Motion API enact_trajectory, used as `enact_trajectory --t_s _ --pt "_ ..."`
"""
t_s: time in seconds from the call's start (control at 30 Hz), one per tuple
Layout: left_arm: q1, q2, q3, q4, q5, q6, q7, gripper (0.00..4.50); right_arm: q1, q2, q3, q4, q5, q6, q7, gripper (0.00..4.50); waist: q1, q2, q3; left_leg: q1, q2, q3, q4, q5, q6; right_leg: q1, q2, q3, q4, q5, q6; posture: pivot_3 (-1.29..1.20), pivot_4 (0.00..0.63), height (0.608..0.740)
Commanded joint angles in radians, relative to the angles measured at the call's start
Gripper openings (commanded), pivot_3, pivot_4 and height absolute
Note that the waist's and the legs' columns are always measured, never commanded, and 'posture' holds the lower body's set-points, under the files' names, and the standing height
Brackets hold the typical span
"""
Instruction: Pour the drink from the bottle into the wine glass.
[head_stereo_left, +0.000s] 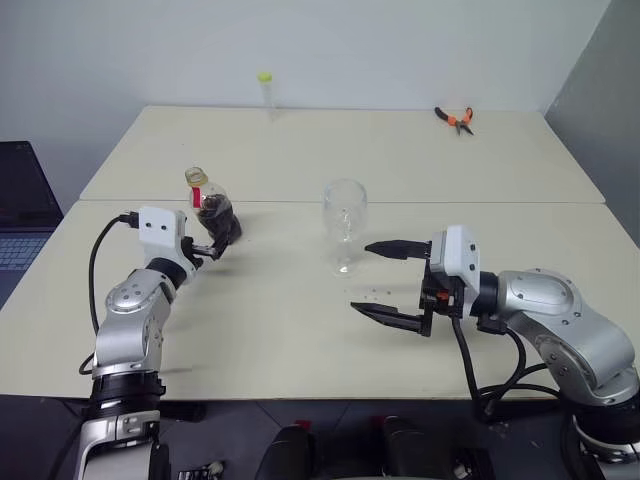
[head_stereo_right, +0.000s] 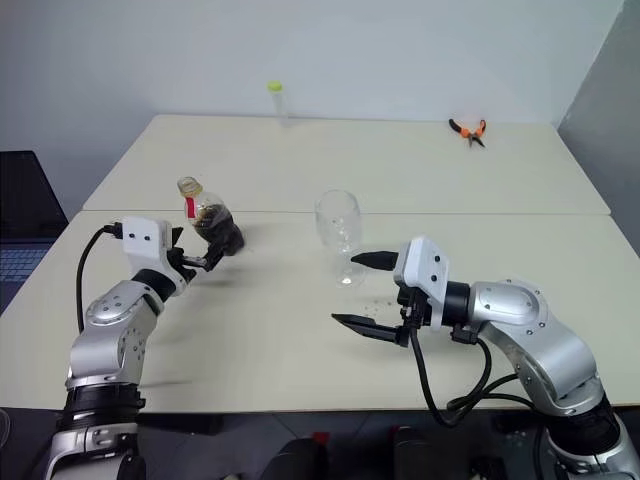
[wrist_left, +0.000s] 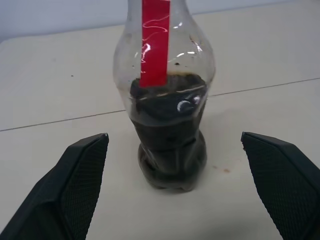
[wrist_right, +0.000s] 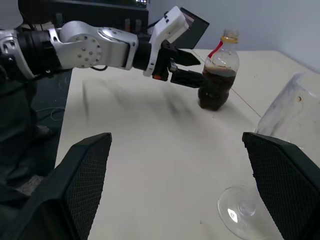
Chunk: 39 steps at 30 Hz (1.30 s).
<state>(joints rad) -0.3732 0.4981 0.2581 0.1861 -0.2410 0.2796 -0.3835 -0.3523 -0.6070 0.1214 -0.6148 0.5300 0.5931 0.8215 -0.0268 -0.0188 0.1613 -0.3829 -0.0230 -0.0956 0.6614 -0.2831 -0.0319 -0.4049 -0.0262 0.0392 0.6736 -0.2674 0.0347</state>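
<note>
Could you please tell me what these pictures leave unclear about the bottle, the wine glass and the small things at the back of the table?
- Bottle: the left wrist view's top edge cuts off its cap.
- Left gripper: in the left eye view its fingertips overlap the bottle; contact is uncertain.
- Wine glass: cut off by the right wrist view's edge.
- Orange-handled tool and slim tube: too small for detail.

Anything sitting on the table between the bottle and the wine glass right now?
No, just bare tabletop lies between the bottle and the wine glass, as the left eye view shows. The seam between the tables runs just behind that stretch.
</note>
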Motion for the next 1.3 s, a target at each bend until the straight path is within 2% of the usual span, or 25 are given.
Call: enact_trajectory --t_s 0.03,0.3,0.7,0.8,0.93,1.07,1.17,1.3 --pt "-0.073 0.018 -0.003 0.084 0.026 -0.067 -0.006 4.50 -0.033 0.021 -0.013 -0.035 0.026 0.022 -0.038 4.47 0.000 0.000 0.000 0.000 0.000 0.000 0.000 0.000 0.000 0.000 0.000 0.000 0.000 0.000 0.000 0.00 0.150 0.740" --pt "-0.182 0.016 -0.023 0.266 0.054 -0.161 -0.018 4.50 -0.061 0.078 -0.040 -0.048 0.083 0.100 -0.129 4.47 -0.001 0.000 0.000 0.000 0.000 -0.001 0.000 0.000 0.000 -0.001 -0.003 -0.001 0.000 0.000 0.000 0.00 0.150 0.740" --pt "-0.288 0.004 -0.024 0.435 0.041 -0.225 -0.073 4.50 -0.071 0.092 -0.028 -0.040 0.080 0.082 -0.159 4.47 -0.001 0.000 0.000 -0.001 -0.001 -0.001 0.000 0.000 0.000 -0.001 -0.003 -0.001 0.001 0.000 0.000 0.00 0.150 0.740" --pt "-0.298 0.003 -0.019 0.446 0.032 -0.237 -0.090 3.91 -0.069 0.095 -0.027 -0.039 0.078 0.077 -0.161 4.50 -0.001 0.000 0.000 -0.001 -0.001 -0.001 0.000 0.000 0.000 -0.001 -0.003 -0.001 0.001 0.000 0.000 0.00 0.150 0.740" --pt "-0.299 0.005 -0.014 0.444 0.028 -0.241 -0.098 2.62 -0.063 0.099 -0.024 -0.039 0.071 0.066 -0.161 4.50 -0.002 0.000 0.000 -0.001 -0.001 -0.001 0.000 0.000 0.000 -0.001 -0.003 -0.001 0.001 0.000 0.000 0.00 0.150 0.740" --pt "-0.299 0.007 -0.005 0.426 0.017 -0.238 -0.104 1.74 -0.058 0.101 -0.022 -0.039 0.064 0.055 -0.158 4.50 -0.002 0.000 0.000 -0.001 -0.001 -0.001 0.000 0.000 0.000 -0.001 -0.003 -0.001 0.001 0.000 0.000 0.00 0.150 0.740" --pt "-0.297 0.009 0.001 0.408 0.011 -0.234 -0.109 1.25 -0.054 0.103 -0.019 -0.038 0.057 0.043 -0.157 4.50 -0.002 0.000 0.000 -0.001 -0.001 -0.001 0.000 0.000 0.000 -0.001 -0.003 -0.001 0.001 0.000 0.000 0.00 0.150 0.740" --pt "-0.286 0.009 0.001 0.333 -0.012 -0.218 -0.127 1.01 -0.045 0.113 -0.029 -0.043 0.055 0.031 -0.163 4.50 -0.002 0.000 0.000 -0.002 -0.001 -0.001 0.000 0.000 0.000 -0.001 -0.003 -0.001 0.001 0.000 0.000 0.00 0.150 0.740"
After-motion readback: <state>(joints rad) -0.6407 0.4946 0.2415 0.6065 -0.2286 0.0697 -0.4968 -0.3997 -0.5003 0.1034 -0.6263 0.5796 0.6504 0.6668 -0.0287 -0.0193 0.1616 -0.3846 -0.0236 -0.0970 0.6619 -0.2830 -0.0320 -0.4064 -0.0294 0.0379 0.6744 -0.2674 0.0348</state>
